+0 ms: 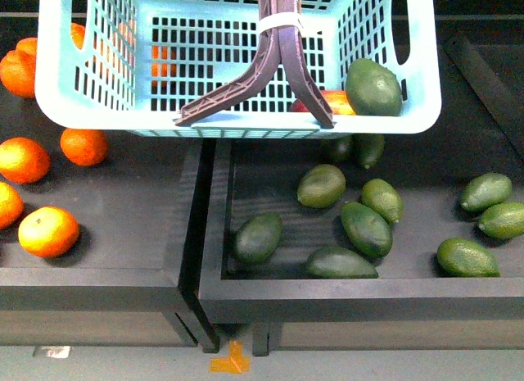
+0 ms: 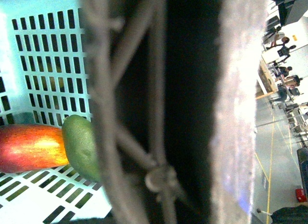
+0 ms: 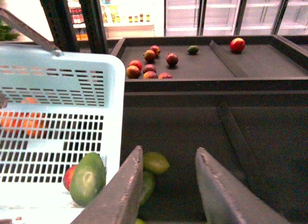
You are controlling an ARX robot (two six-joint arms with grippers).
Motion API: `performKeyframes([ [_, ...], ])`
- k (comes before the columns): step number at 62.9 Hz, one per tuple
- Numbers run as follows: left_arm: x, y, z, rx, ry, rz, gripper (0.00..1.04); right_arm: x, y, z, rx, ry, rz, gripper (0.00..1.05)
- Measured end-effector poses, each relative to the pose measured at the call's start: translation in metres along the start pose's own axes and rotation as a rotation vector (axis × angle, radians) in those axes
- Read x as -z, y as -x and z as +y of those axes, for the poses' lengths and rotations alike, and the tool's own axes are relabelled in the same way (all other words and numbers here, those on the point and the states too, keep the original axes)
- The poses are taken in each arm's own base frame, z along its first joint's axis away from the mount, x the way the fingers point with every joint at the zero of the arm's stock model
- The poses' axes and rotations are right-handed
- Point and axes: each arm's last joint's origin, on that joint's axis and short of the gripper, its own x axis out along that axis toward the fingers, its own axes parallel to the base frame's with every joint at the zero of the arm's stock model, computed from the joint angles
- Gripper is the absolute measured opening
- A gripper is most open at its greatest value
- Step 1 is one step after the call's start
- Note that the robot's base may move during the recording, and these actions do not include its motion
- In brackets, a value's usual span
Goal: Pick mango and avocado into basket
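The turquoise basket hangs over the dark bins, its two brown handles zip-tied together. Inside it lie a dark green avocado and, partly behind a handle, a red-orange mango. In the left wrist view the mango touches the avocado on the basket floor. My left gripper is shut on the blurred handles. My right gripper is open and empty above the bin floor, just beside the basket wall; the avocado and mango show inside.
Several loose avocados lie in the bin under the basket. Oranges fill the bin to the left. Two more avocados lie close to my right fingers. A far bin holds several red fruits.
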Motion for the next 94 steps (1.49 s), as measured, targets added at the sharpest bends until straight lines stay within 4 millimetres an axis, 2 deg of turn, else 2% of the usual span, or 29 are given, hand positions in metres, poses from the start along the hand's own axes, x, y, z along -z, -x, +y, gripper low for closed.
performKeyframes([
  [11, 0.0, 0.0, 0.0, -0.004, 0.002, -0.002, 0.12, 0.016, 0.02, -0.004, 0.017, 0.007, 0.01, 0.02],
  [30, 0.0, 0.0, 0.0, 0.0, 0.002, 0.0, 0.12, 0.032, 0.048, -0.003, 0.015, 0.004, 0.008, 0.02],
  [57, 0.0, 0.0, 0.0, -0.002, 0.002, -0.001, 0.12, 0.046, 0.071, -0.003, 0.015, 0.005, -0.006, 0.02],
  [94, 0.0, 0.0, 0.0, -0.001, 0.002, -0.001, 0.12, 0.043, 0.089, -0.003, 0.015, 0.005, -0.021, 0.02],
])
